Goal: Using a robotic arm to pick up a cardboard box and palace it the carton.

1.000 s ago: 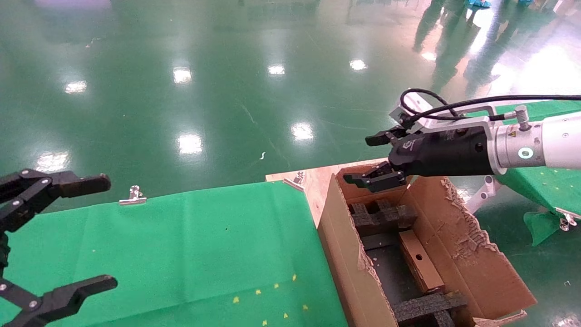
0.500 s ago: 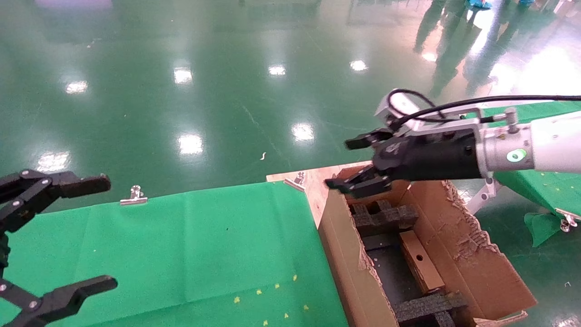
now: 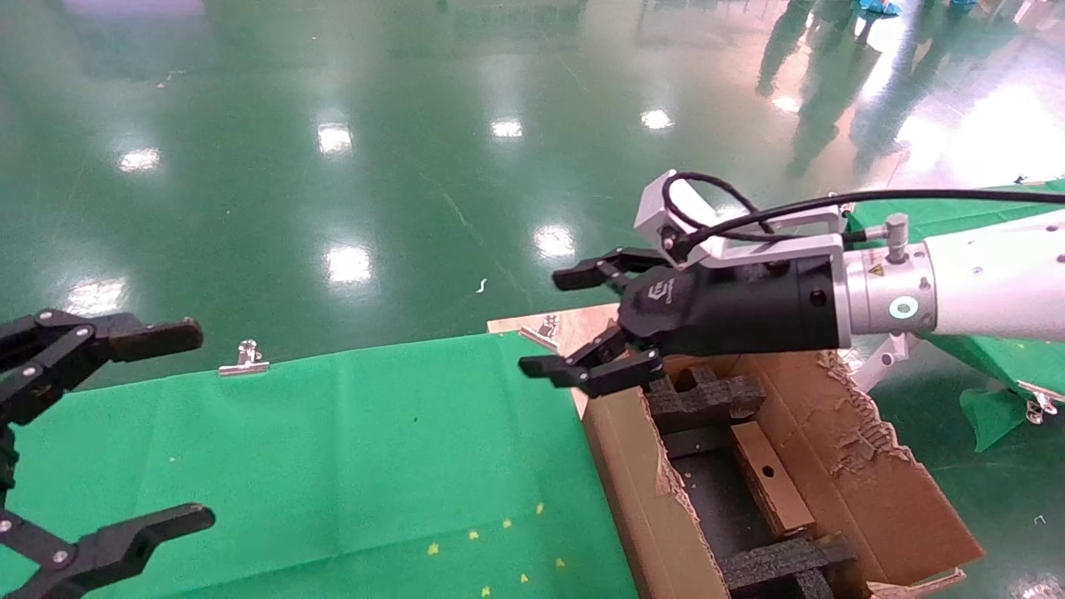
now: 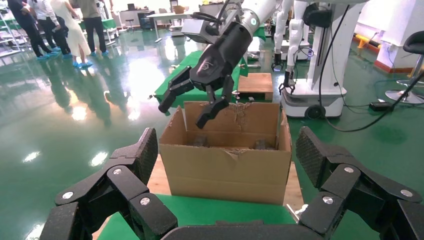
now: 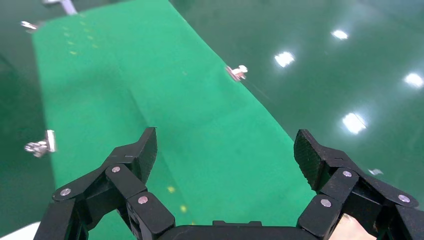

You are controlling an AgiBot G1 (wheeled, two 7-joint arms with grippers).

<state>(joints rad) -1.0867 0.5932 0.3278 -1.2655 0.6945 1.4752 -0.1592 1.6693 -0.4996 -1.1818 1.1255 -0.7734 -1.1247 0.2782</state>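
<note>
Left gripper [image 3: 83, 433] nearest, parked at table's left edge over green cloth [image 3: 333, 449], fingers spread wide, empty. Beyond: carton [image 3: 632, 499] at table's right end, flaps torn; cardboard box [image 3: 770, 478] lying flat inside between black foam inserts [image 3: 707, 398], hole face up, so placement likely done. Farther: right gripper [image 3: 574, 320] of robotic arm [image 3: 957, 283] above carton's far-left corner, jaws wide apart, holding nothing, probably clearing out.

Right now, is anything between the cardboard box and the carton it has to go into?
Nothing: the cardboard box already lies inside the carton, between black foam inserts. The right gripper is open and empty above the carton's far-left corner.
</note>
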